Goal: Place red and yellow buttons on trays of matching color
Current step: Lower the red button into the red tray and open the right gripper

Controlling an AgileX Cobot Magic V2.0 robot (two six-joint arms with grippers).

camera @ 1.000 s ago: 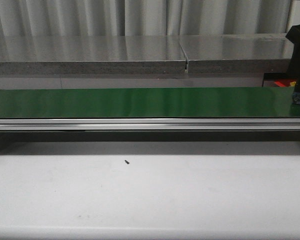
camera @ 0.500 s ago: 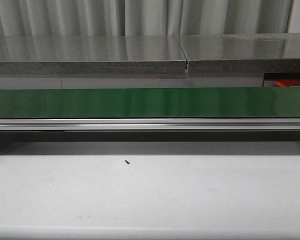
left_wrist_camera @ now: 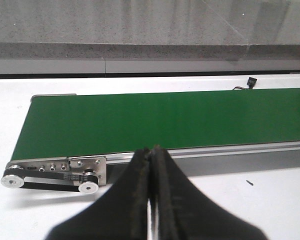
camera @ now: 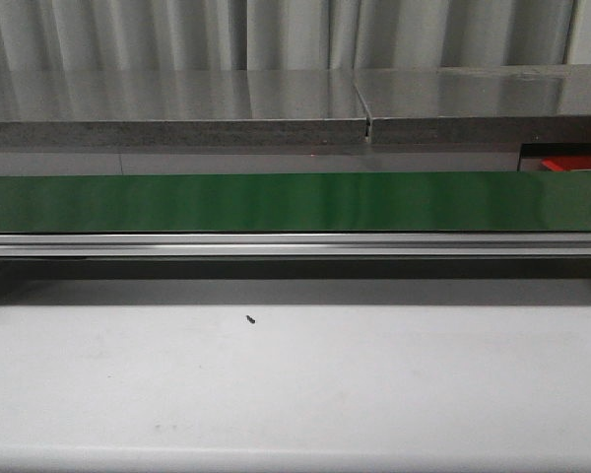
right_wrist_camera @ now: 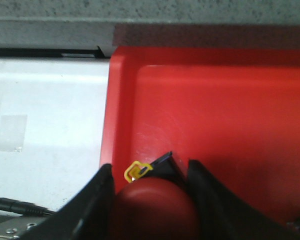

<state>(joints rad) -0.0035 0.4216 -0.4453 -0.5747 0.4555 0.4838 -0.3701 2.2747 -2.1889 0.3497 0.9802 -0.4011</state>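
Note:
In the right wrist view, my right gripper (right_wrist_camera: 147,172) is shut on a red button (right_wrist_camera: 155,210) with a round red dome, a black base and a small yellow clip. It holds the button over the near left corner of the red tray (right_wrist_camera: 225,105). A sliver of the red tray shows at the far right of the front view (camera: 571,163). My left gripper (left_wrist_camera: 152,150) is shut and empty, above the white table in front of the green conveyor belt (left_wrist_camera: 165,117). No yellow button or yellow tray is in view. Neither arm shows in the front view.
The green conveyor belt (camera: 295,202) with its metal rail runs across the front view, with a grey counter (camera: 177,99) behind it. A small black speck (camera: 249,318) lies on the white table (camera: 295,394). The belt's roller end (left_wrist_camera: 55,175) shows in the left wrist view.
Earlier the dark right arm showed at the right edge of the front view over the belt. It has since left that view, uncovering the red tray's edge.

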